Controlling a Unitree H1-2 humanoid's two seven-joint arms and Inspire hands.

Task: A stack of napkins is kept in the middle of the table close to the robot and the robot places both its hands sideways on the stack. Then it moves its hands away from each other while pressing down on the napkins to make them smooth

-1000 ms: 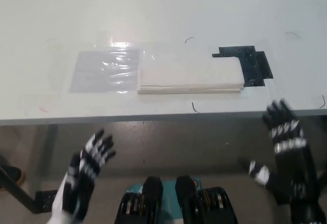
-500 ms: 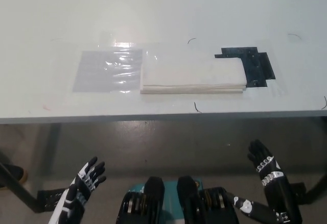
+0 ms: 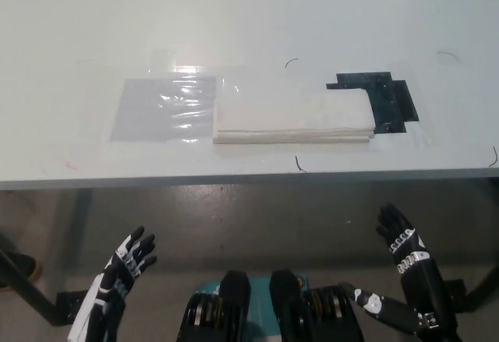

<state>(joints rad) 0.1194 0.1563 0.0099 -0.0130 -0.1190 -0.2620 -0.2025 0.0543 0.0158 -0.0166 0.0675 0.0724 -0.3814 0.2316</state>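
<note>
A big white table (image 3: 249, 15) fills the upper frame; a grey-brown floor (image 3: 257, 225) is seen below.

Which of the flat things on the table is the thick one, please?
The white napkin stack in the middle: its layered edge shows along the front. The clear plastic sheet on its left and the black patch on its right lie flat.

The bench (image 3: 249, 15) runs off the top, left and right edges. The black marking (image 3: 386, 96) lies partly hidden under the stack of napkins (image 3: 290, 114). The left hand (image 3: 117, 280) and the right hand (image 3: 409, 268) are cut off at the bottom edge.
</note>
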